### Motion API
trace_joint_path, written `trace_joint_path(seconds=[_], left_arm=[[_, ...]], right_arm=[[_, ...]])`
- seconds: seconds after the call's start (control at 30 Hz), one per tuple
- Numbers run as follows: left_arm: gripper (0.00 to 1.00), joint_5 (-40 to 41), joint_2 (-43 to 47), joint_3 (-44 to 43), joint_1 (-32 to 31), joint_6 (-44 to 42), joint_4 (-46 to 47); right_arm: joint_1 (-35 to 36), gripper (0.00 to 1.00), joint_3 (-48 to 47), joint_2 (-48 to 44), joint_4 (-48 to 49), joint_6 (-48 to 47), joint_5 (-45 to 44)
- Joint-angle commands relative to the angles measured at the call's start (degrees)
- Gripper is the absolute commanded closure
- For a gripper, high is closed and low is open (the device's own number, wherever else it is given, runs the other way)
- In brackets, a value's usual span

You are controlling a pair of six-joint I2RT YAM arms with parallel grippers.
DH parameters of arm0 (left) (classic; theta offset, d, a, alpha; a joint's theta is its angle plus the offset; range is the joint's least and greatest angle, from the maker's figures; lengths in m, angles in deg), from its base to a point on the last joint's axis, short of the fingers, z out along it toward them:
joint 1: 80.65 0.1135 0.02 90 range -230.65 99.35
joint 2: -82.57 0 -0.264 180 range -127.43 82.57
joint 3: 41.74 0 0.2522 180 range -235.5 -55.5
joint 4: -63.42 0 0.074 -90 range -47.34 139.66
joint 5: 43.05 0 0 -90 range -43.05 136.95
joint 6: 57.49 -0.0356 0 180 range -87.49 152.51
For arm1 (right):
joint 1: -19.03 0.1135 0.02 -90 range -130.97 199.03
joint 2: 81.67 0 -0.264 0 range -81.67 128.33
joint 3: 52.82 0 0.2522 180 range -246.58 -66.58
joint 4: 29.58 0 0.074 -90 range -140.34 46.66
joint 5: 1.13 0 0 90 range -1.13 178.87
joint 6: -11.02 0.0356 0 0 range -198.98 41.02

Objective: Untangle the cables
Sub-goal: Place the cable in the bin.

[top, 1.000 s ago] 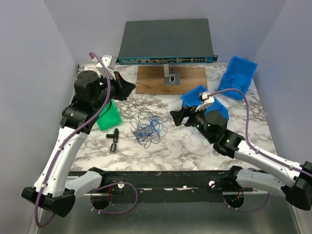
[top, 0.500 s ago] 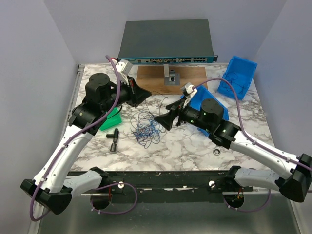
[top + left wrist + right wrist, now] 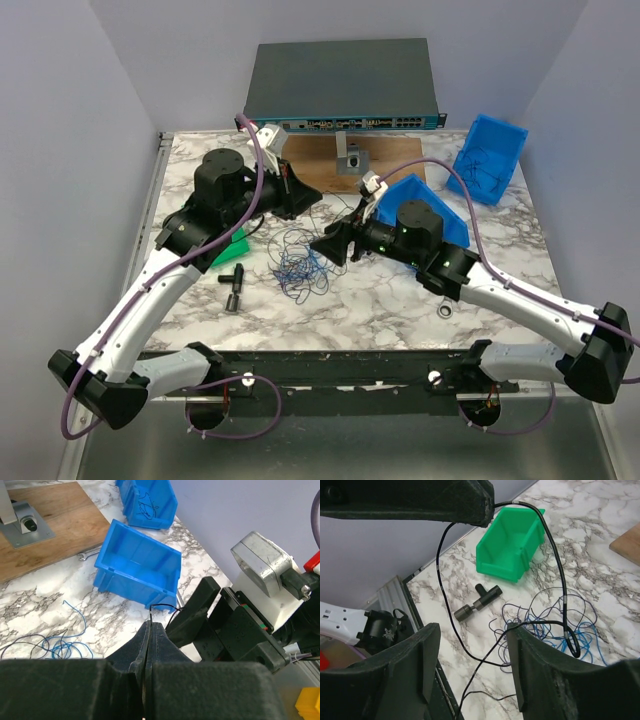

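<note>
The cables (image 3: 300, 265) are a loose tangle of thin blue and black wires on the marble table, also in the right wrist view (image 3: 560, 622). My left gripper (image 3: 308, 195) hovers above and behind the tangle. Its jaws are shut on a thin black cable (image 3: 151, 614) that sticks out of the tip (image 3: 151, 626). That cable (image 3: 440, 565) hangs from the left fingers (image 3: 470, 500) in a long loop and runs down between the fingers of my right gripper (image 3: 472, 635). My right gripper (image 3: 325, 245) is open, just right of the tangle, and holds nothing.
A green bin (image 3: 228, 245) and a black T-shaped tool (image 3: 235, 280) lie left of the tangle. Two blue bins (image 3: 430, 205) (image 3: 490, 150) sit to the right. A wooden board (image 3: 320, 165) and a network switch (image 3: 340, 80) are at the back. A small washer (image 3: 443, 310) lies front right.
Both arms have moved in toward the middle: the left gripper went right with its black cable, and the right gripper went left to the tangle's edge.
</note>
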Motion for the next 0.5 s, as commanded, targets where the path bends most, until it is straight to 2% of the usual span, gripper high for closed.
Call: trace_joint_path(seconds=[0.0, 0.1, 0.23, 0.27, 0.37, 0.47], left_arm=[[1.00, 2.01, -0.32, -1.45, -0.44, 1.10, 1.72], [1.00, 1.92, -0.54, -1.52, -0.54, 1.44, 1.98], [1.00, 2.05, -0.44, -1.19, -0.60, 1.97, 2.18], [1.00, 2.42, -0.22, -1.01, -0.60, 2.11, 2.23], [0.87, 4.12, 1.39, 0.88, -0.58, 2.37, 2.70], [0.65, 6.71, 3.90, 4.11, -0.60, 2.42, 3.87]], right_arm=[[1.15, 0.43, -2.14, 1.25, 0.26, 1.05, -2.24], [1.68, 0.53, -2.45, 2.13, 0.35, 1.33, -3.06], [1.65, 0.93, -3.12, 2.70, -0.57, 2.12, -6.23], [1.66, 0.98, -3.11, 2.45, -0.81, 2.28, -7.08], [1.63, 0.99, -2.57, 1.36, -1.92, 2.39, -9.15], [1.64, 0.99, -2.06, 0.47, -5.11, 2.90, -13.72]])
